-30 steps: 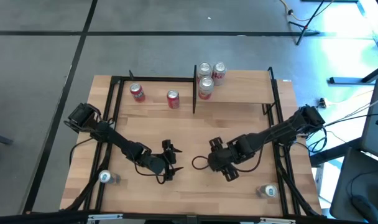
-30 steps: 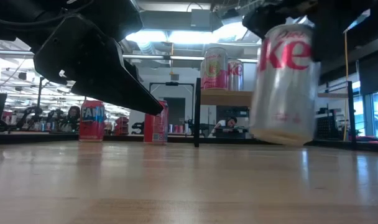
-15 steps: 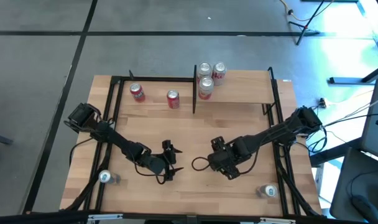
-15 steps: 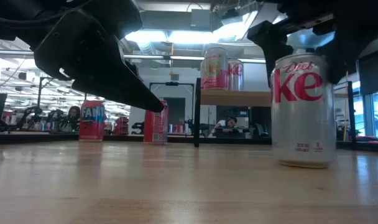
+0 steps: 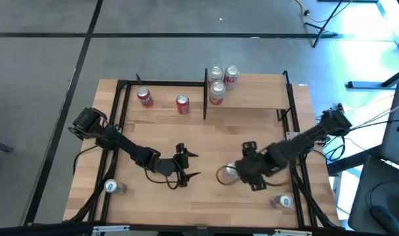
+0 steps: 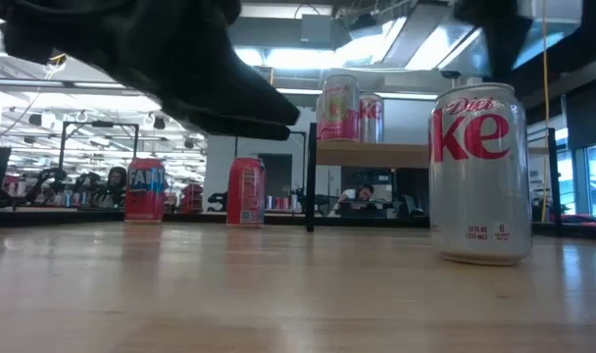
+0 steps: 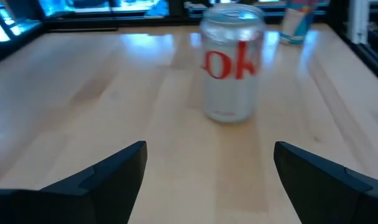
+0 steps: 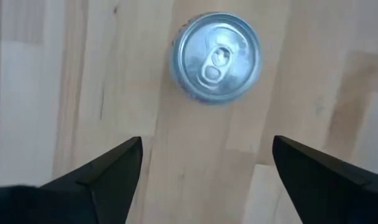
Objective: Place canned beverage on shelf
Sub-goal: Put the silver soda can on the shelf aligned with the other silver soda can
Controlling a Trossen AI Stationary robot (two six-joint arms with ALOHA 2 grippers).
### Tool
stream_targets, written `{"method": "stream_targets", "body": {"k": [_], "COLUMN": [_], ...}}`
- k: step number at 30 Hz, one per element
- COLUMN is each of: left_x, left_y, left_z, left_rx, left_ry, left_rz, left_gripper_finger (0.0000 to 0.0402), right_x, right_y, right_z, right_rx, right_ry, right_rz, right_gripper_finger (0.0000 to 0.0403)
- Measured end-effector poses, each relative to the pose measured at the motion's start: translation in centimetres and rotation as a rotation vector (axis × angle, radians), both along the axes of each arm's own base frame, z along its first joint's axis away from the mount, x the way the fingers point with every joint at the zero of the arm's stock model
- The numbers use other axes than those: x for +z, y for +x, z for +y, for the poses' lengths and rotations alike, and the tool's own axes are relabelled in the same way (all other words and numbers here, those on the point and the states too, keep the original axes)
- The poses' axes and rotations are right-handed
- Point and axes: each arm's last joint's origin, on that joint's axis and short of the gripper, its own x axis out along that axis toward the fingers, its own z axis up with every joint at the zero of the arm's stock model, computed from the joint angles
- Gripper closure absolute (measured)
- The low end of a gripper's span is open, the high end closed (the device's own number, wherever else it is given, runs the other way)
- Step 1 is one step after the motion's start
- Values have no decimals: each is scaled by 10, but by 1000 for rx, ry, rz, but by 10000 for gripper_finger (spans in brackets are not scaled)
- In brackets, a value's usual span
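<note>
Standing can: Diet Coke can [image 5: 226, 174], upright on the tabletop [image 5: 206, 137], near side, centre-right; held by neither arm.
Left gripper [image 5: 187, 164]: fingers spread wide, facing the can, apart from it.
Right gripper [image 5: 247, 172]: fingers wide, just right of the can, above it.
Shelf [image 5: 252, 94]: raised light wood board, black posts, far right; three cans on it.
Risk: smooth thin aluminium cylinder; an off-centre close could tip it.

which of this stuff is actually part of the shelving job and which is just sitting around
Part of the job:
- Diet Coke can, upright on the tabletop, released
- shelf, three cans already on it
- right gripper, open, beside that can
- left gripper, open, facing it

Just lying about:
- two red cans on the tabletop beside the shelf
- two silver cans at the near corners
</note>
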Motion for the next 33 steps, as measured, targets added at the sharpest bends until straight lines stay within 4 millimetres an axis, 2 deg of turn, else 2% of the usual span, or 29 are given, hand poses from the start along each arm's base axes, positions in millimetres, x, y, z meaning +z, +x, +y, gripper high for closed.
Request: {"method": "stream_targets", "body": {"k": [4, 10, 15, 18, 24, 29, 33], "left_x": [4, 1, -9, -15, -24, -18, -16], "left_y": [12, 38, 59, 71, 92, 111, 112], "left_z": [18, 40, 55, 61, 63, 55, 49], "left_rx": [70, 130, 187, 207, 194, 74, 33], "left_ry": [-6, 47, 51, 50, 57, 22, 32], "left_rz": [-19, -14, -9, -7, -6, -50, -45], "left_gripper_finger": [56, 56, 56, 56, 56, 56, 56], "right_x": [-4, -43, -76, -88, -106, -117, -116], "right_y": [-26, -45, -46, -46, -49, -48, -47], "right_z": [13, 32, 36, 43, 56, 53, 52], "right_rx": [-77, -230, -320, -297, -178, -163, -174], "right_ry": [-52, -149, 7, 140, 282, 210, 173], "right_rz": [-130, -367, -377, -399, -471, -528, -559], "right_gripper_finger": [61, 61, 61, 61, 61, 61, 61]}}
